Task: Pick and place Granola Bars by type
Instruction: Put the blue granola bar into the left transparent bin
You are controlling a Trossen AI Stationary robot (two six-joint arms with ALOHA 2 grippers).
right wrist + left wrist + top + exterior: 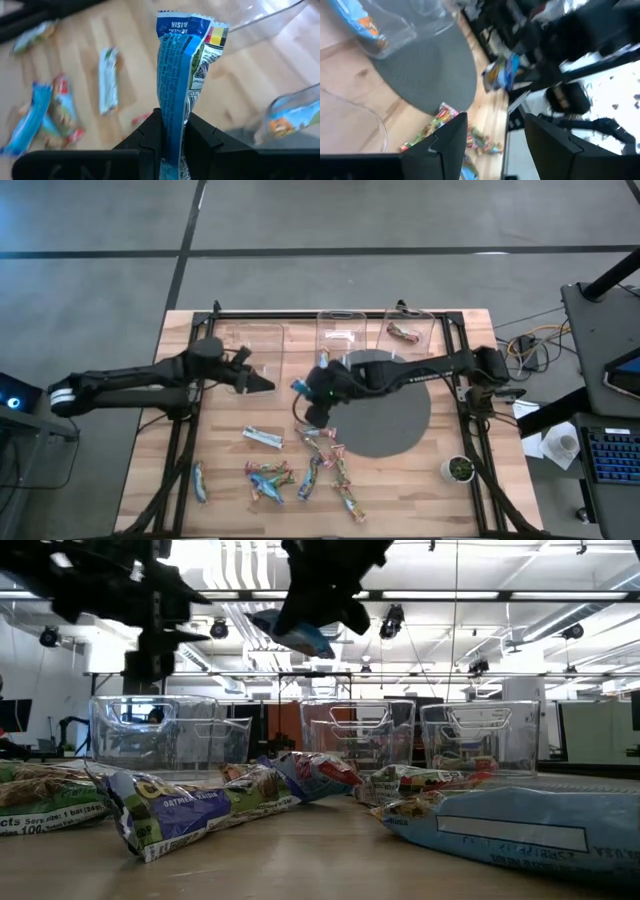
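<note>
Granola bars (300,470): most are scattered on the near part of the wooden table (420,480). Left gripper (262,383): held idle by the left clear bin (252,345), fingers apart, empty. Right gripper (312,390): clamped on a blue-wrapped raisin bar (182,75), raised above the table just before the middle bin (338,335). Step in hand, as judged: carrying to a bin. Next required: the matching bin is to be reached, then the bar released.

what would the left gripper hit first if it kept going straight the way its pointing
Probably the blue granola bar pinched in the right gripper. The open left gripper points across the table at it, with only bare wood between them in the high view. Their relative heights are unclear, so it might pass under.
</note>
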